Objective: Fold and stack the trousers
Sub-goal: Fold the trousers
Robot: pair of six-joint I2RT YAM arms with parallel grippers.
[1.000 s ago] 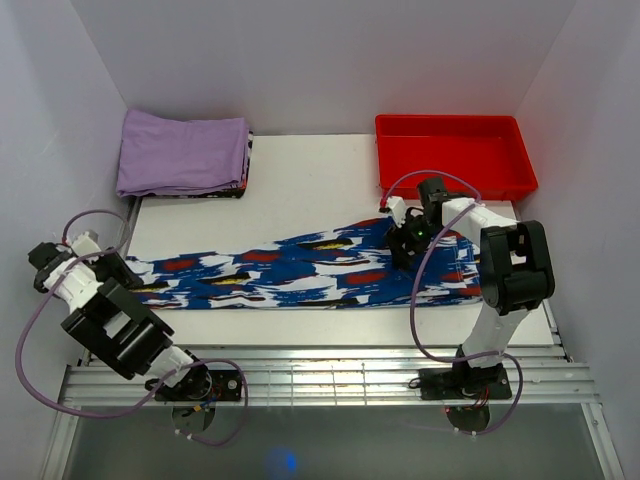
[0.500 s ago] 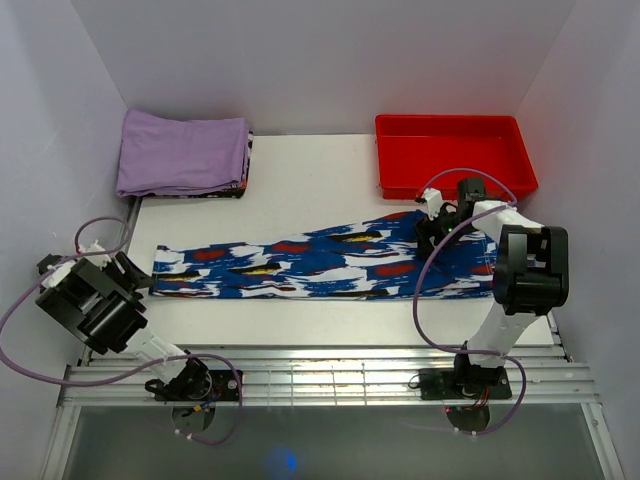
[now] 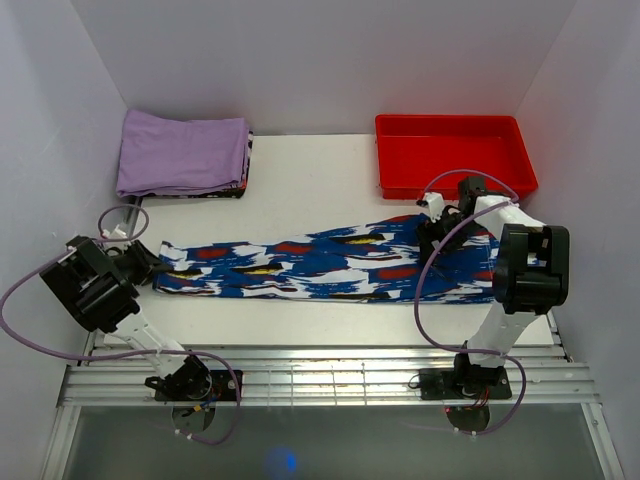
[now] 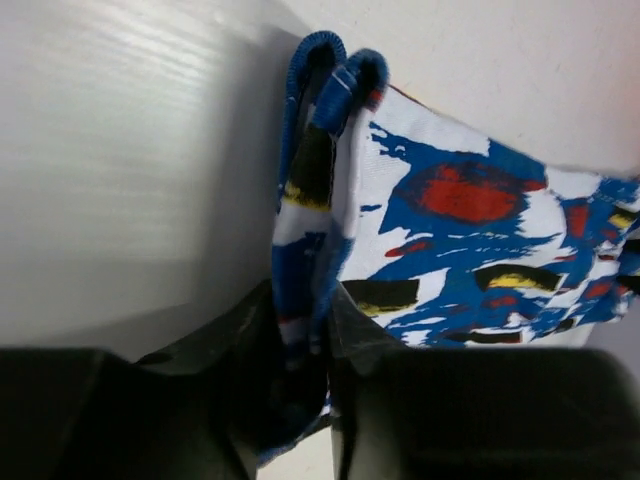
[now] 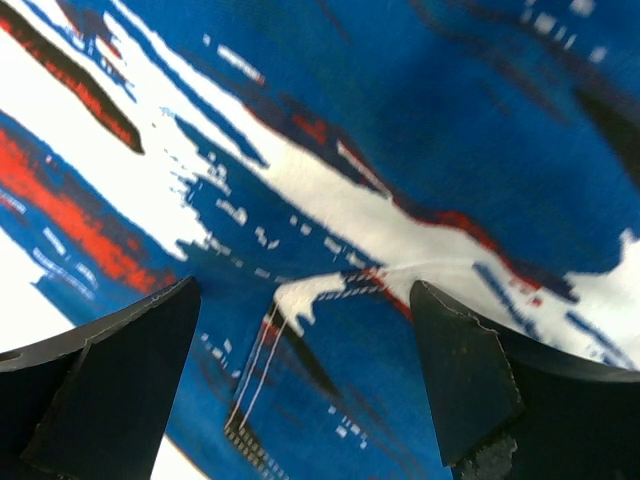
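trousers [image 3: 320, 265] lie flat on table [image 3: 310, 185], one long strip running left to right across the near half, narrow end at left, wider end at right. print side up, some wrinkling along the near edge.

left jaws: at the narrow end, by the table's left edge, low and pointing along the strip. left wrist view shows a doubled, blue-edged hem running down between the two fingers [image 4: 240, 340]. jaws narrow, pinched on that fold of cloth. the rest of the leg spreads away to the right of the fingers, flat on the table.

right jaws: over the wider end, just in front of red tray [image 3: 455, 150], pointing down. right wrist view shows both fingers [image 5: 110, 385] standing wide apart, with printed cloth filling the gap below them. a seam line and a small dark patch sit between the tips. nothing held. cannot tell whether the tips touch the cloth.

purple cloth [image 3: 182, 152] folded at far left corner, well apart from the trousers. a dark printed edge shows under its near side. tray at far right, its near rim close to the wider end.
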